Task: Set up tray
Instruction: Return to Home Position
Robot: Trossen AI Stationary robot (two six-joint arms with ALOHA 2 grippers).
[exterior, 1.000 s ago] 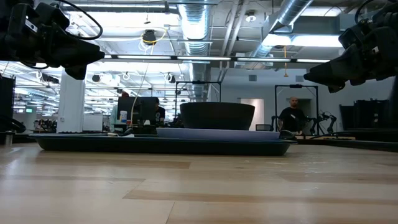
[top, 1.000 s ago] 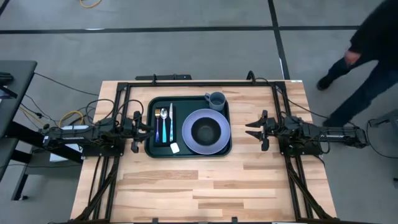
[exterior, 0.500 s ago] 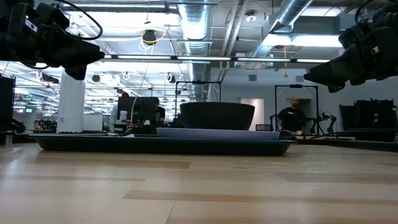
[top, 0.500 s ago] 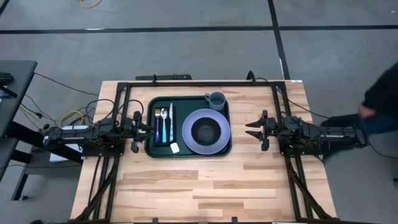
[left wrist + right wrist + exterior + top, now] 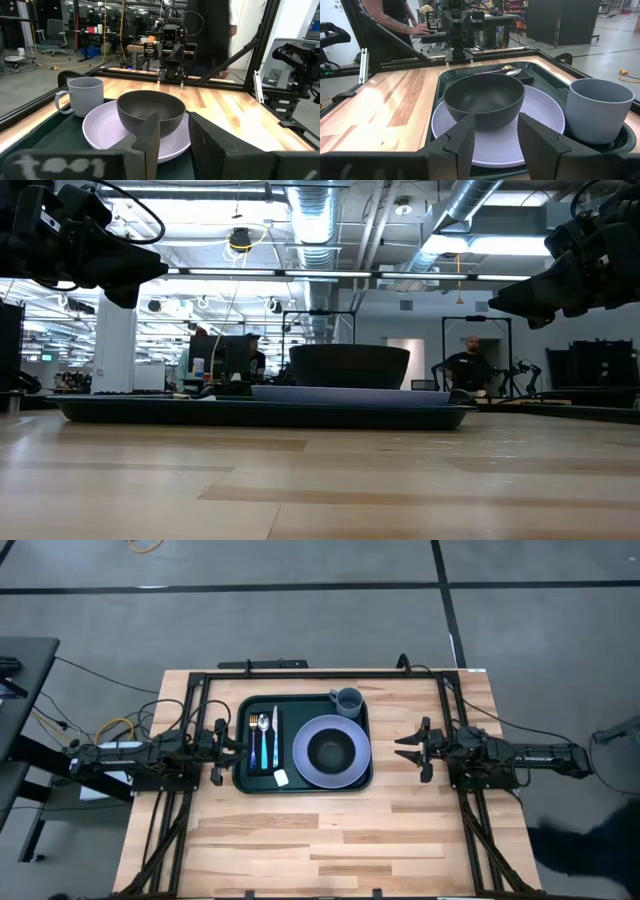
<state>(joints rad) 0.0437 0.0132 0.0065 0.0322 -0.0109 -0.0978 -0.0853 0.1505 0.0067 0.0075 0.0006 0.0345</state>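
Observation:
The dark green tray (image 5: 300, 706) lies flat on the middle of the table. On it stands a lavender plate (image 5: 304, 756) with a dark bowl (image 5: 331, 751) on top. A grey mug (image 5: 347, 701) stands at the tray's far right corner, and cutlery (image 5: 263, 739) lies along its left side. My left gripper (image 5: 226, 740) hovers level just off the tray's left rim, open, with nothing between its fingers (image 5: 150, 137). My right gripper (image 5: 408, 748) hovers a little off the tray's right rim, open and empty too, pointing at the bowl (image 5: 484, 100).
A black frame (image 5: 300, 674) runs round the table's far edge and sides. Bare wood (image 5: 320, 840) spreads between the tray and the near edge. A small white piece (image 5: 281, 777) lies on the tray near the cutlery. A person (image 5: 590, 840) is beside the near right corner.
Both arms have kept still and the things on the tray are unmoved. A person beyond the table's right edge has walked from the far side toward the near side.

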